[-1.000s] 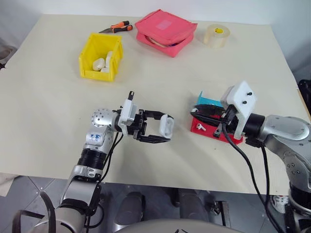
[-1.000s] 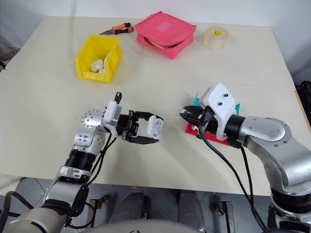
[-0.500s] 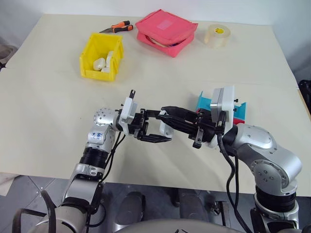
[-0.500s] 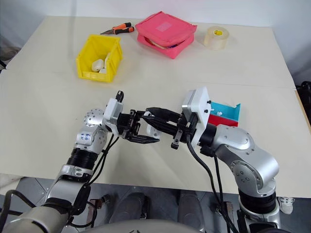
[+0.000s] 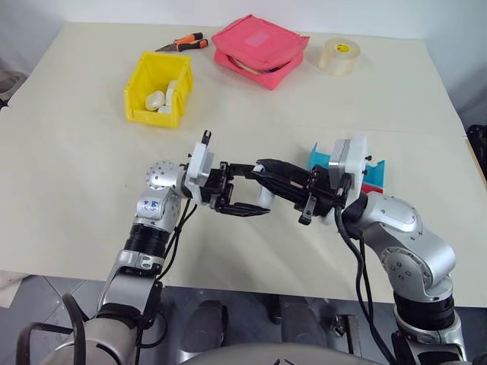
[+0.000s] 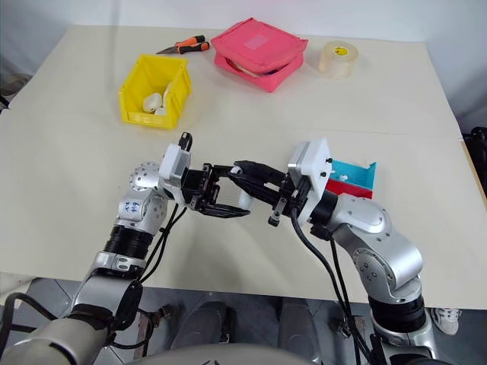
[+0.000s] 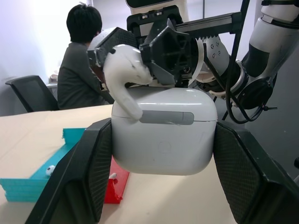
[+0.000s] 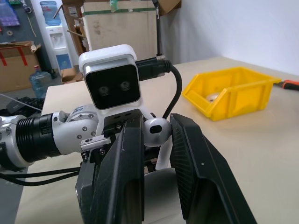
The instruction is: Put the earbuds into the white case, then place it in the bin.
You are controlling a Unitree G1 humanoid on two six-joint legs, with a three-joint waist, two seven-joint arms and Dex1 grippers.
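My left gripper (image 7: pixel 163 149) is shut on the white case (image 7: pixel 163 135), holding it by its sides above the table's near middle. My right gripper (image 8: pixel 156 135) is shut on one earbud (image 7: pixel 124 70), a glossy white bud clamped between its black fingers (image 8: pixel 126 158). It holds the bud right over the case (image 5: pixel 264 196), the stem reaching down to the case's top edge. In the head views the two grippers meet tip to tip, the right gripper (image 5: pixel 262 167) coming from the right. The yellow bin (image 5: pixel 157 87) stands at the far left with white items inside.
Red and blue trays (image 5: pixel 370 179) sit at the right, behind my right wrist. A pink pouch (image 5: pixel 260 39), a tape roll (image 5: pixel 338 55) and an orange-handled tool (image 5: pixel 183 42) lie along the far edge. A seated person (image 7: pixel 84 70) shows beyond the table.
My right gripper swung left from the red tray to the case and now sits over it with the earbud. The left gripper with the case has stayed nearly in place.
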